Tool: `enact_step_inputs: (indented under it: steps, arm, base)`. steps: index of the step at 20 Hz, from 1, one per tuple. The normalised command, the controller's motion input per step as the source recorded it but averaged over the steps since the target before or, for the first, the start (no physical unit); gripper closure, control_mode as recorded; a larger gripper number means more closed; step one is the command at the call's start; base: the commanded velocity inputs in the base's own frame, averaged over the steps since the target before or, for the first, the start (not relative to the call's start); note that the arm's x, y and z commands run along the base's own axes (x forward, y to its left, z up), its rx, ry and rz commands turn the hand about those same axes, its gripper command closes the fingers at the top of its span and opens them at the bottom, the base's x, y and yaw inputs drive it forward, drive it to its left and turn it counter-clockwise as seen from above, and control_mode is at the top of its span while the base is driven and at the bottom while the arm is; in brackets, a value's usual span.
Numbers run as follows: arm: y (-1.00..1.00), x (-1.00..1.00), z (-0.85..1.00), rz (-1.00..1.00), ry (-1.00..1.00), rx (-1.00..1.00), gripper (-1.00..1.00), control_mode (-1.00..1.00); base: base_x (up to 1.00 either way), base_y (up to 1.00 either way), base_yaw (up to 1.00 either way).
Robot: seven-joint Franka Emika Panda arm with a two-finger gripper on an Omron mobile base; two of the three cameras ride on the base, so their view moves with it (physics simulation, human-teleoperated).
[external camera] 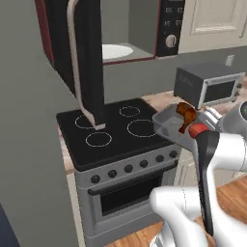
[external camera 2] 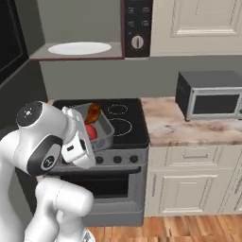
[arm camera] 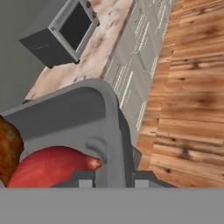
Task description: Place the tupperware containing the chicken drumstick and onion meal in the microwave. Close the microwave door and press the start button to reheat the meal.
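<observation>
Up left, microwave [external camera: 120, 29] with microwave door [external camera: 84, 62] swung open, turntable bare. Right of that, tupperware [external camera: 166, 123] carried in the air over the stove's [external camera: 116, 130] front right corner, hand [arm camera: 111, 177] pinched narrow on its rim, chicken drumstick [external camera: 185, 113] and onion [external camera: 197, 129] inside. Probably light, thin-walled and slick; best held level by the rim, lest the loose food roll out.

Flat, even rendered light with faint shadows, no glare; all three views are soft and slightly blurred.
</observation>
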Motion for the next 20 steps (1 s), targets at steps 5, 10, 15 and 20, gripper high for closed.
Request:
enact_step_inputs:
  steps: [5, 10, 15, 20]
  arm:
    - [0.0, 0.0, 0.0, 0.0, 0.0, 0.0, 1.0, 1.0]
    - [0.0, 0.0, 0.0, 0.0, 0.0, 0.0, 1.0, 1.0]
    - [0.0, 0.0, 0.0, 0.0, 0.0, 0.0, 1.0, 1.0]
    - [0.0, 0.0, 0.0, 0.0, 0.0, 0.0, 1.0, 1.0]
  base:
    - [0.25, -0.35, 0.47]
    - [0.09, -0.6, 0.41]
    - [0.14, -0.62, 0.36]
    - [0.22, -0.35, 0.35]
